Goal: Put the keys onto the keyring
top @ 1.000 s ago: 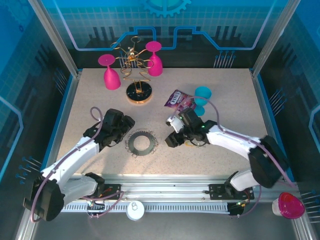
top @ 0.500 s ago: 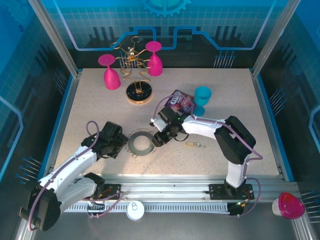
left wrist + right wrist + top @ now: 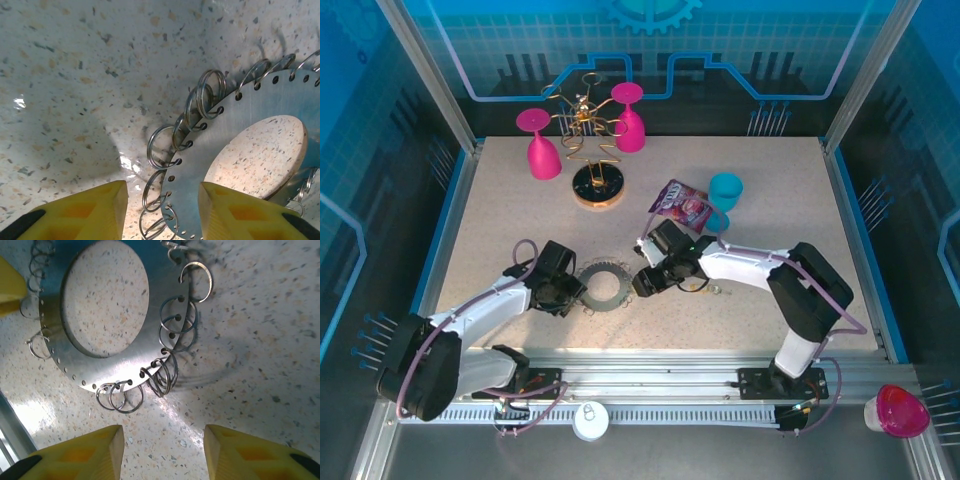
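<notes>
Showing the keyring flat on the speckled worktop, close to the near edge and roughly midway between the side edges. Flanked at its left by the left pincer, yellow fingers apart and straddling the looped rim, clamped on nothing. Approached from the other side by the right pincer, likewise spread, over bare worktop just beside the rim. Well apart, by the far edge: a gold wire stand between pink goblets.

White lettering on the purple packet is too small to read.
</notes>
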